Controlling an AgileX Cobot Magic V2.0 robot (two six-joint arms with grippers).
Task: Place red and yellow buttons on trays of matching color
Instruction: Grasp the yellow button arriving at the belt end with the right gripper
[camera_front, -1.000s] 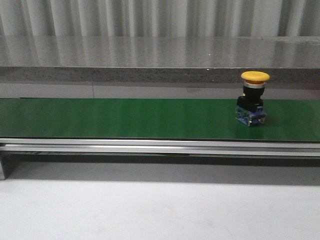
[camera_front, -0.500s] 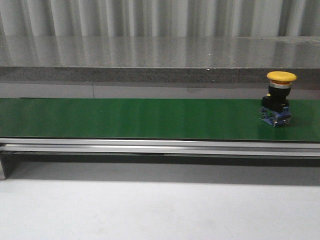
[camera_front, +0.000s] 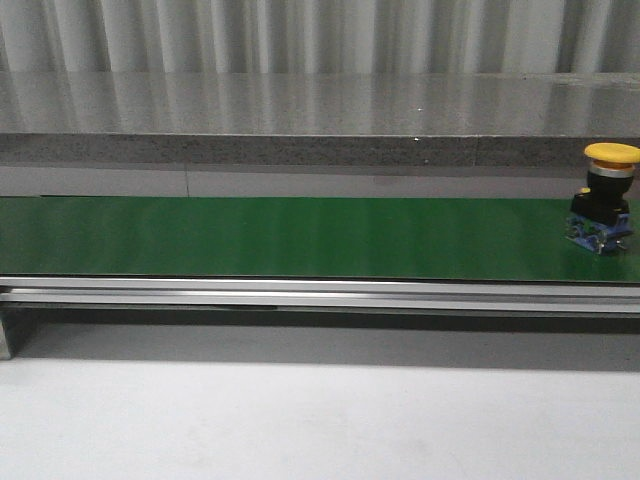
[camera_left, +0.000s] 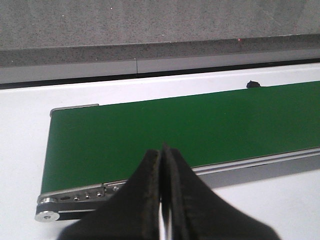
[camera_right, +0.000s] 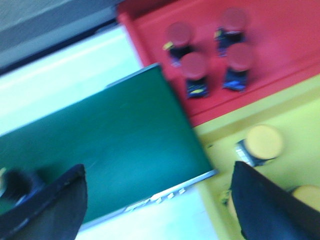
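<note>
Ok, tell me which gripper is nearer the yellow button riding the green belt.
Right. The yellow button shows at the edge of the right wrist view, just beyond the open right gripper. The shut left gripper hangs over the belt's other end; no button shows there.

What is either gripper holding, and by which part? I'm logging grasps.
Nothing. The left gripper is shut empty; the right gripper is open above the belt, and the yellow button rides untouched.

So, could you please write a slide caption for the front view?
A yellow button stands upright near the right end of the green belt.
</note>
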